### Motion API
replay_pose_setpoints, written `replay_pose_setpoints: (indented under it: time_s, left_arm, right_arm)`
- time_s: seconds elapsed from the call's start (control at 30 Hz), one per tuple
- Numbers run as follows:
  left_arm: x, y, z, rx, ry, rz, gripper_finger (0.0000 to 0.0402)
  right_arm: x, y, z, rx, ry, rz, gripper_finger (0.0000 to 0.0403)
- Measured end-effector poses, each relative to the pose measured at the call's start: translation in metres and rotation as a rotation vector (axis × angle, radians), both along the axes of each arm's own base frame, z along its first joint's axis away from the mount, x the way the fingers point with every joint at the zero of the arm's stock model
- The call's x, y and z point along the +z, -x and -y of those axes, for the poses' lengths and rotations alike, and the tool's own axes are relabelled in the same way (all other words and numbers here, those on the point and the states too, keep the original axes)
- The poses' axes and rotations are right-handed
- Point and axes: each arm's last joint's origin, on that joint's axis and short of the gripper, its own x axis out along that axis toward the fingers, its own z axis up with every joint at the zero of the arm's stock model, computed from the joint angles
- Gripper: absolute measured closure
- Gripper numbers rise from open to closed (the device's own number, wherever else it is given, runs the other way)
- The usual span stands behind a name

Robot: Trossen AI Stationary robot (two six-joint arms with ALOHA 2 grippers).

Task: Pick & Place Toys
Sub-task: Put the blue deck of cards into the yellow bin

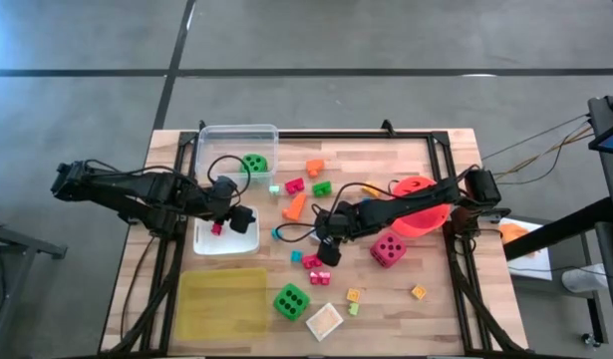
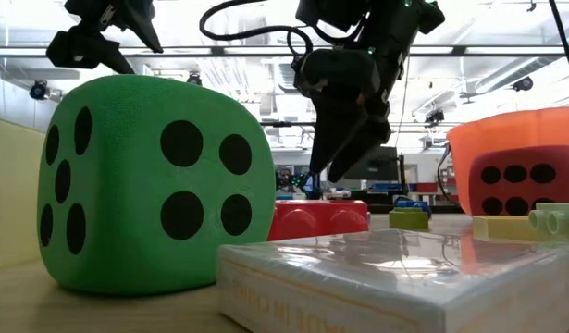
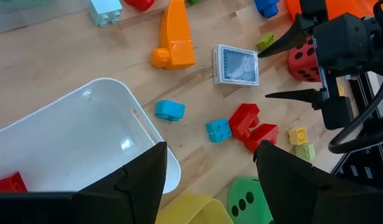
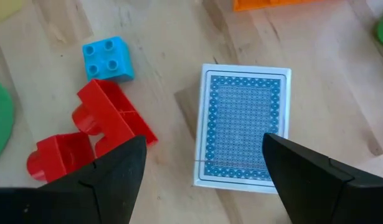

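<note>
Two wide-spread fingers of the right end effector (image 4: 203,171) hover empty above the blue-backed card deck (image 4: 243,124).

The left arm is seen stretched in from the left edge of the high view, its gripper (image 1: 222,212) held at centre-left — the two dark fingers (image 3: 141,177) are spread wide apart. The right arm is reached in from the right edge, bent toward the middle, and its gripper (image 1: 326,239) is pointed downward at frame centre — fingers (image 4: 113,174) likewise parted.
</note>
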Motion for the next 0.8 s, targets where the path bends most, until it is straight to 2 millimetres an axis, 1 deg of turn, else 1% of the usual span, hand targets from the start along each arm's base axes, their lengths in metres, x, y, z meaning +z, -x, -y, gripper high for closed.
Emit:
replay_pose_setpoints:
  time_s: [0.2,0.27,0.33,0.43,0.47,0.5,0.6,0.8]
  left_arm:
    - [0.0,0.0,0.0002,-0.007,0.003,-0.001,0.0167]
    - [-0.0001,0.0,0.0002,-0.007,0.003,-0.002,0.0167]
    - [-0.0001,0.0,0.0002,-0.007,0.003,-0.002,0.0167]
    - [-0.0001,0.0,0.0002,-0.007,0.003,-0.002,0.0167]
    - [-0.0001,0.0,0.0002,-0.007,0.003,-0.002,0.0167]
    - [0.0,0.0,0.0002,-0.007,0.003,-0.001,0.0167]
    - [0.0,0.0,0.0002,-0.008,0.004,-0.001,0.0167]
    - [-0.0001,0.0,0.0002,-0.007,0.004,-0.002,0.0167]
  right_arm:
    - [0.0003,-0.0007,-0.0024,0.036,-0.035,0.005,0.0087]
    - [-0.0001,-0.0003,-0.0038,0.053,-0.03,0.003,0.0079]
    - [0.0,-0.0003,-0.0038,0.06,-0.027,0.003,0.0059]
    - [-0.0003,-0.0002,-0.0037,0.075,-0.02,0.001,0.0016]
    - [-0.0003,-0.0002,-0.0035,0.078,-0.012,0.002,0.001]
    - [-0.0003,-0.0003,-0.0031,0.071,0.003,0.004,0.0009]
    - [-0.0012,0.0003,-0.0015,0.053,0.052,0.004,0.0024]
    - [-0.007,0.0027,-0.0003,0.084,0.101,-0.026,0.0048]
